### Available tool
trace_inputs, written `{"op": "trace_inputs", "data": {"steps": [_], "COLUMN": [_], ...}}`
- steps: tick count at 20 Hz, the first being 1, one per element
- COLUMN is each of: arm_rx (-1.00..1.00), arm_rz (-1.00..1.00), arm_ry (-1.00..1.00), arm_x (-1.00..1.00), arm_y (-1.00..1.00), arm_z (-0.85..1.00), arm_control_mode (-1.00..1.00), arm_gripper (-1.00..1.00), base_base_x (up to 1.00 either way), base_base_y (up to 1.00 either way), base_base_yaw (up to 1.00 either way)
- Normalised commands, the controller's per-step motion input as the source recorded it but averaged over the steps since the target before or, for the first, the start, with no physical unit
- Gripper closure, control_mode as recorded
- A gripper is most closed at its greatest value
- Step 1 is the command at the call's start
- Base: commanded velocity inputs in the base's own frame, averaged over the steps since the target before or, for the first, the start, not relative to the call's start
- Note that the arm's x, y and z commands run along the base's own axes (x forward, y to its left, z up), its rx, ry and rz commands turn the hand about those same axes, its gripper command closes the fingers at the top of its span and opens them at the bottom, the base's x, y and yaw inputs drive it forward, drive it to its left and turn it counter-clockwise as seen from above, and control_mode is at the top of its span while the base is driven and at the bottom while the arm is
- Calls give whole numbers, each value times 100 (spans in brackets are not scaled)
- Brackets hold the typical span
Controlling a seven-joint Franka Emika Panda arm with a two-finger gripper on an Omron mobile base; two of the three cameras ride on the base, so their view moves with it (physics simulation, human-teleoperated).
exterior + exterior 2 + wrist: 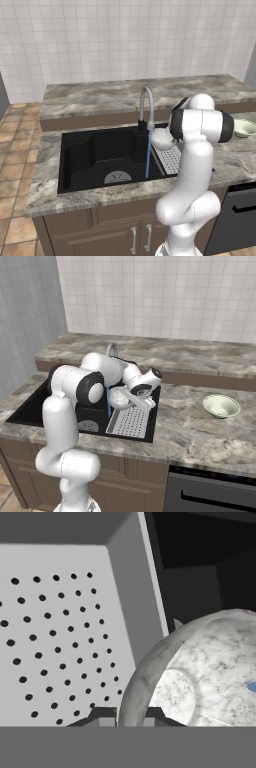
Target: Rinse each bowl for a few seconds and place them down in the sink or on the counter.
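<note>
The whitish bowl (200,667) sits clamped by its rim in the hand (131,714), over the sink (95,150), water stream (148,155) alongside; perforated tray (55,637) beyond.

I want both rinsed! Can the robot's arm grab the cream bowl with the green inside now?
Probably not yet: its gripper is shut on the whitish-grey marbled bowl over the black sink. The cream bowl sits unblocked on the counter.

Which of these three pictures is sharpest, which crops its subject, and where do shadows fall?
Both base views are evenly lit and slightly soft, with shadow inside the sink. In the right base view the cream bowl casts a faint shadow on the counter. The hand view is crisp but crops the grey bowl over the perforated tray.
</note>
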Motion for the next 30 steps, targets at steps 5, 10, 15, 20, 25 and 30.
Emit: {"op": "trace_inputs", "data": {"steps": [5,10,15,20,25,30], "arm_rx": [0,0,0,0,0,0], "arm_rz": [13,12,12,14,14,16], "arm_ry": [-5,-4,-2,0,0,-1], "arm_x": [2,5,0,0,-3,-10], "arm_y": [-26,-14,-22,-35,-22,-17], "arm_z": [0,-2,-13,-15,-22,-26], "arm_control_mode": [-100,-100,-100,-100,-100,-100], "arm_gripper": [100,100,100,100,100,100], "base_base_x": [0,0,0,0,0,0], "base_base_y": [0,0,0,0,0,0], "base_base_yaw": [0,0,0,0,0,0]}}
